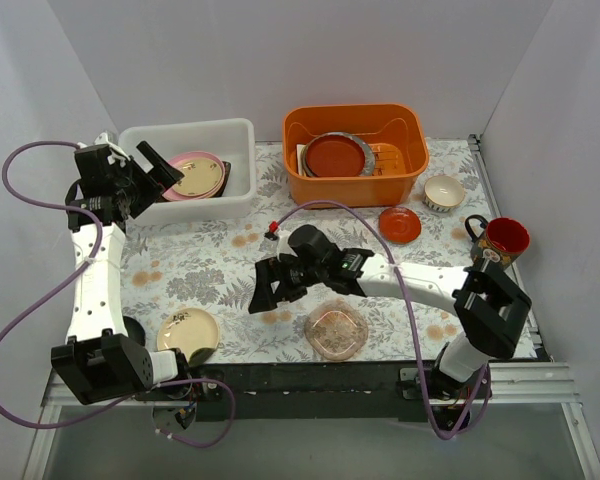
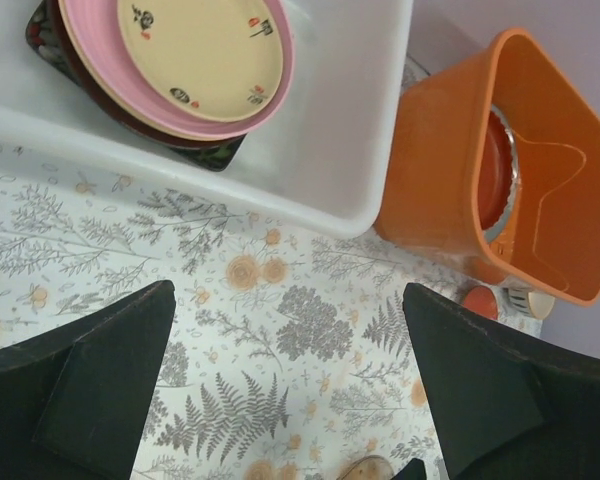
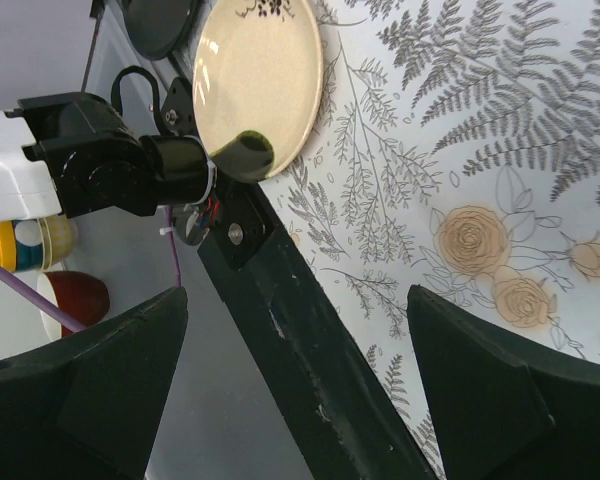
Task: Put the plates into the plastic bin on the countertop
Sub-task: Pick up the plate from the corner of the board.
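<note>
The white plastic bin (image 1: 235,135) stands at the back left of the countertop (image 1: 210,265) and holds a stack: a cream plate (image 1: 197,174) on a pink plate, with a black square floral one (image 2: 215,155) underneath. My left gripper (image 1: 160,168) is open and empty above the bin's left end. In the left wrist view the bin (image 2: 330,150) and the stack (image 2: 200,50) lie ahead of it. My right gripper (image 1: 270,285) is open and empty over mid-counter. A cream plate (image 1: 187,332) lies front left and also shows in the right wrist view (image 3: 255,75). A clear pink scalloped plate (image 1: 336,330) lies front centre. A small red plate (image 1: 400,224) lies to the right.
The orange tub (image 1: 400,172) with a red plate and other dishes stands right of the bin, close beside it (image 2: 450,180). A small cream bowl (image 1: 444,192) and a red mug (image 1: 502,240) stand at the right. The black front rail (image 3: 300,340) runs along the near edge.
</note>
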Available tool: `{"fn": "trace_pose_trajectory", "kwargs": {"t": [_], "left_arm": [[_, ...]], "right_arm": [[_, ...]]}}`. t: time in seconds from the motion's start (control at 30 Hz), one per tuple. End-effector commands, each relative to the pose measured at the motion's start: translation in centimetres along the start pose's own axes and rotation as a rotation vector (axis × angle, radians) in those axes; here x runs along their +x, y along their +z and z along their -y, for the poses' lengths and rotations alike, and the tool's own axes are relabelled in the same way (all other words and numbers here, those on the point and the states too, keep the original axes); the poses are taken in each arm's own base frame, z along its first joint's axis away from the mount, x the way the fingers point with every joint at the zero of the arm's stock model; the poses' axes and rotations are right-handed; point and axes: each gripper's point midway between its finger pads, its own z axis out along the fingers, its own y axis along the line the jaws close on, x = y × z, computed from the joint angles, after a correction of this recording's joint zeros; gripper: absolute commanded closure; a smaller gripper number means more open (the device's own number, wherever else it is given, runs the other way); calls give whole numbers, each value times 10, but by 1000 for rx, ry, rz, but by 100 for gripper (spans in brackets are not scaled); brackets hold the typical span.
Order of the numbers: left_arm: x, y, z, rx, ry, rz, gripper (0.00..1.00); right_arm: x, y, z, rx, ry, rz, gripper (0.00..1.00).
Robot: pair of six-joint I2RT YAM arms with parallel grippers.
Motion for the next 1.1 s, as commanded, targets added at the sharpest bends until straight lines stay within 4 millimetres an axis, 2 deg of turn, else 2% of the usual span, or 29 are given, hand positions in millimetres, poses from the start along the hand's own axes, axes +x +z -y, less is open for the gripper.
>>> {"fn": "trace_pose_trajectory", "kwargs": {"t": [0.0, 0.4, 0.6, 0.87, 1.0, 1.07], "left_arm": [[14, -13, -13, -66, 36, -19, 2], [23, -22, -11, -57, 54, -36, 2], [22, -33, -8, -56, 64, -15, 2], [24, -36, -5, -47, 58, -17, 2], [25, -35, -6, -43, 55, -21, 2], [25, -35, -4, -34, 56, -21, 2]], "right_arm": [[-8, 15, -30, -81, -37, -17, 2], [12, 77, -37, -186, 28, -162, 4], [7, 103, -28, -177, 72, -171, 10], [-13, 130, -32, -176, 88, -167, 19], [-10, 140, -23, -150, 100, -181, 23], [-5, 145, -19, -149, 111, -197, 28]]}}
